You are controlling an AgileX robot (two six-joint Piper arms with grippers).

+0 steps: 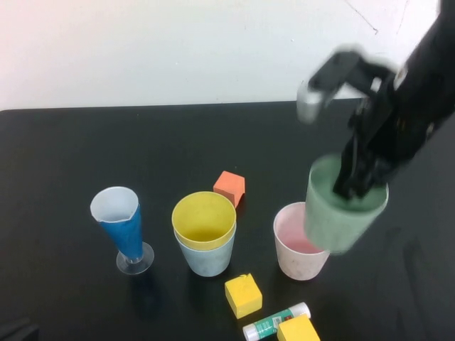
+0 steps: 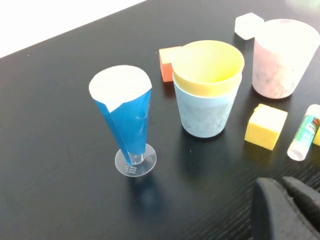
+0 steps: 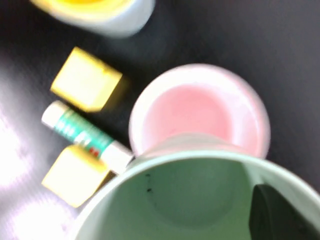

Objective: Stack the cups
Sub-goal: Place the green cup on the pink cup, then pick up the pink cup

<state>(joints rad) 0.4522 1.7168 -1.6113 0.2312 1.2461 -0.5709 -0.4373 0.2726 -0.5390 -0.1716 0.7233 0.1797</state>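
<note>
My right gripper (image 1: 362,183) is shut on the rim of the green cup (image 1: 340,217), with one finger (image 3: 280,215) inside it. The green cup (image 3: 175,200) hangs slightly tilted in the air, just above and to the right of the pink cup (image 1: 297,250), which stands upright on the table. The yellow cup (image 1: 204,215) sits nested in the light blue cup (image 1: 207,259) left of the pink one. My left gripper (image 2: 284,185) is shut and holds nothing, well above the table at the front left.
A blue-and-white conical glass (image 1: 121,224) on a clear foot stands at the left. An orange cube (image 1: 229,187) lies behind the yellow cup. Two yellow cubes (image 1: 243,295) (image 1: 298,330) and a glue stick (image 1: 276,321) lie near the front edge of the black table (image 1: 71,163).
</note>
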